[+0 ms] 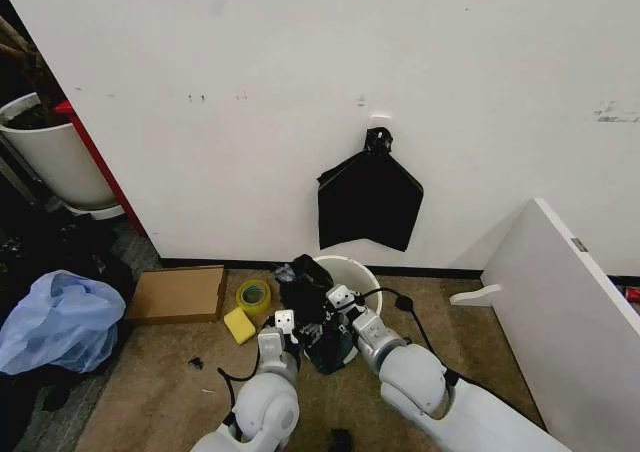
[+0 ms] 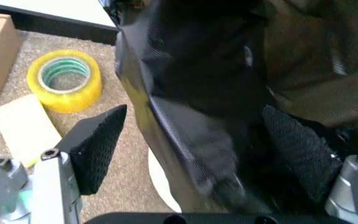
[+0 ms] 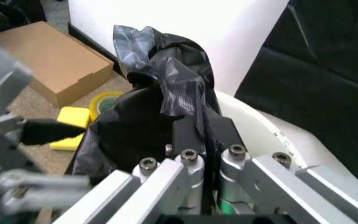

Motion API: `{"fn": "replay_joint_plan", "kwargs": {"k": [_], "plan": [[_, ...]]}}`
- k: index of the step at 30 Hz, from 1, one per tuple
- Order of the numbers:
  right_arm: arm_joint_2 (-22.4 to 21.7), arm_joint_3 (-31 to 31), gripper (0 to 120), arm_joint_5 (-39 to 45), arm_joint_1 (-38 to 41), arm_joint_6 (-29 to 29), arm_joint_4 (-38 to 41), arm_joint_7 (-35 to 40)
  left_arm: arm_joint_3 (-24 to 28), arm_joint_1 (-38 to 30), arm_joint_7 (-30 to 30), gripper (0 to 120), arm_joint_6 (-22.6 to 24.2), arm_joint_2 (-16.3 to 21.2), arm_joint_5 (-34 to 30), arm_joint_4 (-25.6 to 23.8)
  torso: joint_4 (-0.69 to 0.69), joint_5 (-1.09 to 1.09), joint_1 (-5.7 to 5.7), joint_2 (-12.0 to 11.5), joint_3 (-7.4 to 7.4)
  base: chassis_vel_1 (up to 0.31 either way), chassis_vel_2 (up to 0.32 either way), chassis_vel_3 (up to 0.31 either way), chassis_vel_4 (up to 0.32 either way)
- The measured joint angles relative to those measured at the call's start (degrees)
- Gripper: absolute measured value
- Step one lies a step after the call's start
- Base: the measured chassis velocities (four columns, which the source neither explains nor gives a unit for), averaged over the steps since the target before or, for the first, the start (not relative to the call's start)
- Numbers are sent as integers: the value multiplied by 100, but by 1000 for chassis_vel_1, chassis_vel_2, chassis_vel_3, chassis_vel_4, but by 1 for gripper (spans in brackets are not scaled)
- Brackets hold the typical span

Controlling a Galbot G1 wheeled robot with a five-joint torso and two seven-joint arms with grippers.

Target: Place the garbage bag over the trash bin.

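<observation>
Wrinkly glossy black garbage bag (image 1: 312,307) bunched over near-left rim of round white trash bin (image 1: 355,272). Right gripper (image 3: 197,133) jaws pinched on bag; left gripper (image 2: 191,149) jaws apart around it. Brown carpet (image 1: 160,372), white wall (image 1: 300,62), yellow tape roll (image 1: 253,295) left.

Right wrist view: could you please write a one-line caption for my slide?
Right gripper shut on the garbage bag, holding it at the trash bin rim, with tape roll and cardboard box beyond.
</observation>
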Motion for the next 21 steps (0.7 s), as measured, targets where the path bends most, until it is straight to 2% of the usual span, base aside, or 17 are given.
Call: {"fn": "replay_joint_plan", "kwargs": {"k": [10, 13, 16, 19, 21], "plan": [[30, 33, 0, 54, 9, -14, -1, 9, -94, -93, -383, 87, 373, -79, -138, 174, 1, 0, 0, 0, 0, 0, 0, 0, 0], [55, 47, 0, 55, -15, -14, 5, 14, -175, -279, -389, 73, 385, -179, -243, 360, 0, 0, -1, 0, 0, 0, 0, 0, 0], [54, 35, 0, 55, -15, -14, 6, 15, -208, -363, -443, 67, 428, -221, -390, 441, 0, -1, 0, 0, 0, 0, 0, 0, 0], [55, 10, 0, 51, -36, -14, 15, 15, -248, -450, -509, 51, 501, -256, -588, 511, 0, -1, 0, 0, 0, 0, 0, 0, 0], [62, 10, 0, 52, -46, -14, 16, 15, -255, -466, -514, 48, 515, -256, -605, 529, 0, 0, 0, 0, 0, 0, 0, 0, 0]]}}
